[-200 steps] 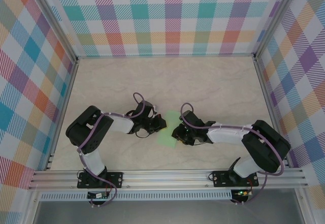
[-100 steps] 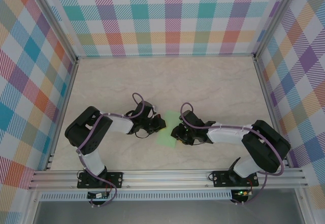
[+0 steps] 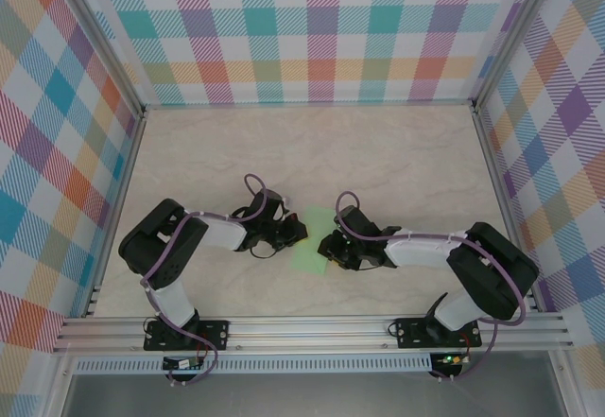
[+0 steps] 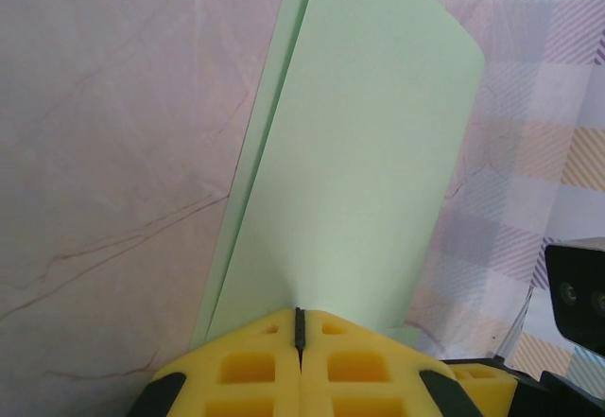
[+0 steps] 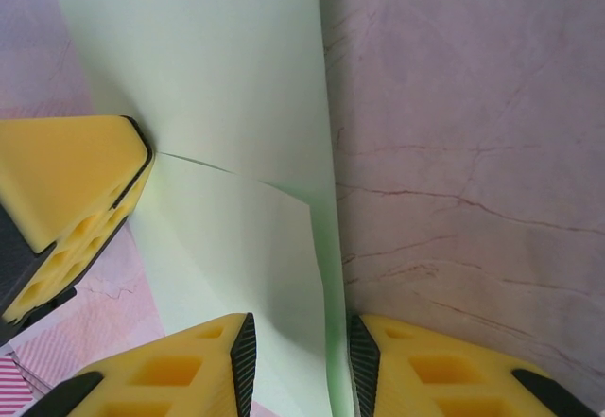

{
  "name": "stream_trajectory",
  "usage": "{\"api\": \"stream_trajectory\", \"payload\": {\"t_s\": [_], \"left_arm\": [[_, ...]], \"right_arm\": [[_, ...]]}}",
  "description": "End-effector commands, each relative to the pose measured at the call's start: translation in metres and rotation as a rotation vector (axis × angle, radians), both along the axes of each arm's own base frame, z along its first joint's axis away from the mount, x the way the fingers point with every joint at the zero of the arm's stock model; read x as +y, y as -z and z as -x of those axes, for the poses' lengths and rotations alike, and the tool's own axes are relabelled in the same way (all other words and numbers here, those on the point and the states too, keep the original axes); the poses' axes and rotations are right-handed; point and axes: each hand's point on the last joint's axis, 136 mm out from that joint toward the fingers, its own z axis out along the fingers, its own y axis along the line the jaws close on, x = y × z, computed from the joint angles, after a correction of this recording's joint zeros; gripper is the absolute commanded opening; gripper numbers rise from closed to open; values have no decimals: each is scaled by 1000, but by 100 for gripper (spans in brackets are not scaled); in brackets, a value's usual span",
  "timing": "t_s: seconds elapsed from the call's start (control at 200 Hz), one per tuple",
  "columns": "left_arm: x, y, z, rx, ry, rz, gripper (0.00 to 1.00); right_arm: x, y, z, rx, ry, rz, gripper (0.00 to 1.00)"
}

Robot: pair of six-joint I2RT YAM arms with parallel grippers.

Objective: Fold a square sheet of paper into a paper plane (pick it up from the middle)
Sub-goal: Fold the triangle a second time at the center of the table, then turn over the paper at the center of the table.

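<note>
The square sheet of paper (image 3: 314, 237), pale mint green, lies mid-table between both grippers. In the left wrist view the paper (image 4: 369, 152) rises from the tabletop in two layers, a lower edge showing along its left side. My left gripper (image 3: 296, 232) is shut on its near edge, yellow jaws pressed together (image 4: 301, 315). My right gripper (image 3: 328, 248) stands open, and the paper (image 5: 217, 86) runs between its two fingers (image 5: 302, 351) with a crease across it. The left gripper's yellow fingers (image 5: 71, 176) pinch the sheet at the left of the right wrist view.
The marbled beige table (image 3: 378, 162) is walled by plaid panels on three sides. An aluminium rail (image 3: 312, 327) runs along the near edge by the arm bases. Part of the right gripper's black body (image 4: 577, 289) shows beyond the paper.
The left arm has shifted very slightly to the left. The paper and both grippers stay about where they were.
</note>
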Motion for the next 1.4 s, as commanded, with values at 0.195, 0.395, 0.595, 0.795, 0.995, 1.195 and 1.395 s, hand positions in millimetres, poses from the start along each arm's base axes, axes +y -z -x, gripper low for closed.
{"api": "stream_trajectory", "payload": {"t_s": [0.195,0.395,0.595,0.795,0.995,1.195,1.395], "left_arm": [[33,39,21,127,-56,-139,0],[34,35,19,123,-66,-129,0],[34,34,18,124,-71,-124,0],[35,31,14,125,-86,-105,0],[36,31,13,128,-97,-96,0],[37,26,9,123,-114,-80,0],[36,14,6,96,-107,-61,0]], "right_arm": [[18,-12,-8,-88,-53,-106,31],[21,-17,-11,-115,-64,-122,29],[16,-14,-10,-109,-58,-98,30],[13,-8,-8,-91,-29,-106,36],[25,-9,-9,-87,-60,-150,37],[28,-9,-12,-98,-64,-165,36],[31,-11,-11,-108,-82,-188,35]]}}
